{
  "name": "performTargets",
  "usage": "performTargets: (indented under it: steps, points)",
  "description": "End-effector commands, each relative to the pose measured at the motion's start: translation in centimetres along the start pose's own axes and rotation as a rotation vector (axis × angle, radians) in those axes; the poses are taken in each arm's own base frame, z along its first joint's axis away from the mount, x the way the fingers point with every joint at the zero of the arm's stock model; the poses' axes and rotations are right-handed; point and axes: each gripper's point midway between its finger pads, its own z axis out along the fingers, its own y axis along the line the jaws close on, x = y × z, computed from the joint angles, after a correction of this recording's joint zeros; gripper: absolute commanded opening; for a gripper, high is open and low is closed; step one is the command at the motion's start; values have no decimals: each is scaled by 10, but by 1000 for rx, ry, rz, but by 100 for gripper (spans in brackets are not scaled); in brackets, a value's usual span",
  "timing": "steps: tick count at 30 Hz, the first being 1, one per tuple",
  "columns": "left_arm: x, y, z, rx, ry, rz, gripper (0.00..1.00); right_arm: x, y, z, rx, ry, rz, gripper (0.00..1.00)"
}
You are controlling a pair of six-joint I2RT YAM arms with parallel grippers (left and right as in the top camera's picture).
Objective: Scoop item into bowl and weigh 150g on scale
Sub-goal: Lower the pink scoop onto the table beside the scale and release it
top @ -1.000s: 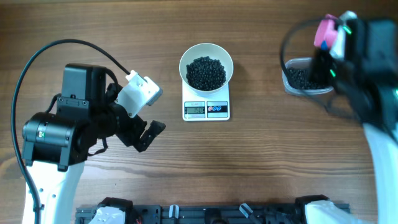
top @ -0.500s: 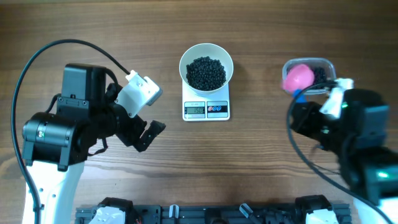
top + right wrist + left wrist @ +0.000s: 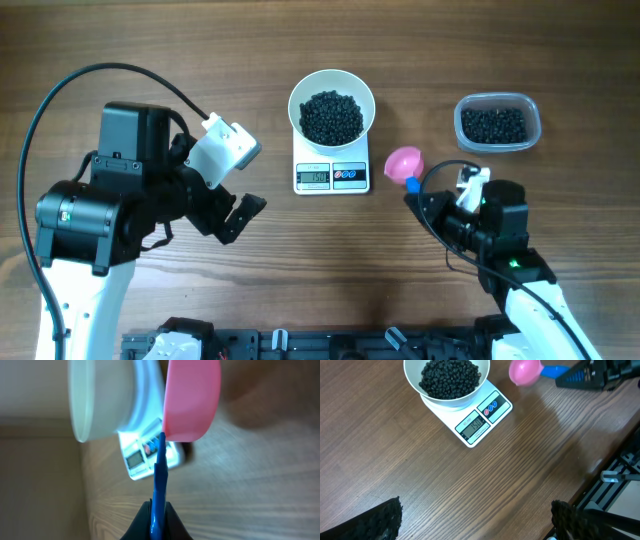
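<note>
Weighing looks done on scale (image 3: 331, 178); right jaws clamp pink scoop (image 3: 404, 163), left jaws apart, next park scoop on tabletop (image 3: 300, 260).

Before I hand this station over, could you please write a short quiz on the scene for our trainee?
1. Multiple choice: which end effector holds the pink scoop? A) left B) right C) neither
2. True or false: the white bowl stands beside the scale, not on it.
3. Fill in: the pellets outside the bowl lie in the clear plastic ____.
Key: 1 B, the right end effector, shut on it. 2 False: it stands on the scale. 3 tub.
</note>
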Motion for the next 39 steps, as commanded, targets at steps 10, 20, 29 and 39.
performTargets:
  steps: [10,20,29,39]
  points:
    - [-4,0,-4,-1,-19,11,100,30,-43,4,71,60,127,4]
    - [-4,0,-4,-1,-19,11,100,34,-62,3,141,38,267,22]
    - [-4,0,-4,-1,-19,11,100,39,-73,1,194,38,364,55]
    - [-4,0,-4,-1,-19,11,100,35,-120,-17,440,-126,608,100]
